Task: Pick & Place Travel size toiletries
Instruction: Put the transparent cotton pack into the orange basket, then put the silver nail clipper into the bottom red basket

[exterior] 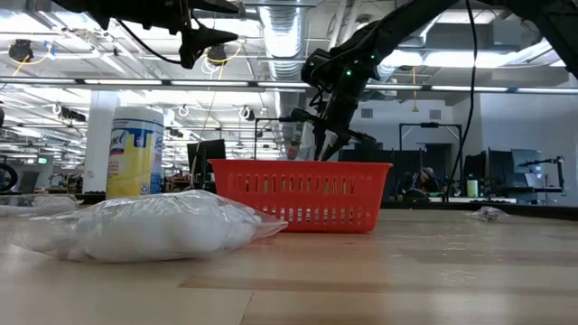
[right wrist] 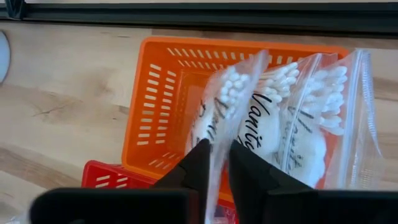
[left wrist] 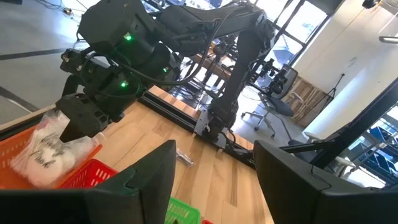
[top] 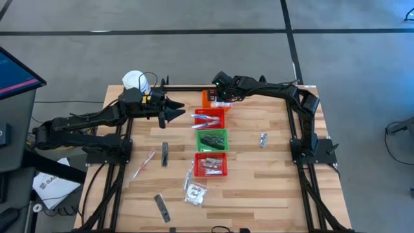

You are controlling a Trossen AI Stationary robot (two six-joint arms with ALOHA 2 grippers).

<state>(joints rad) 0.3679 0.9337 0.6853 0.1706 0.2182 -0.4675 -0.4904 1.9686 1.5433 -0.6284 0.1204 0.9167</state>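
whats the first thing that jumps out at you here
The right gripper over the orange basket at the table's far edge, its fingers narrowly apart around the edge of a clear sachet of cotton swabs. Next, the row of red and green baskets down the table's middle.

You have grey concrete floor (top: 194, 16) crossed by dark seams around the light wooden slatted table (top: 259, 181). Beyond it, bright strip ceiling lights (exterior: 488, 88), exposed silver ducting (exterior: 284, 27) and black office chairs (left wrist: 273, 102).
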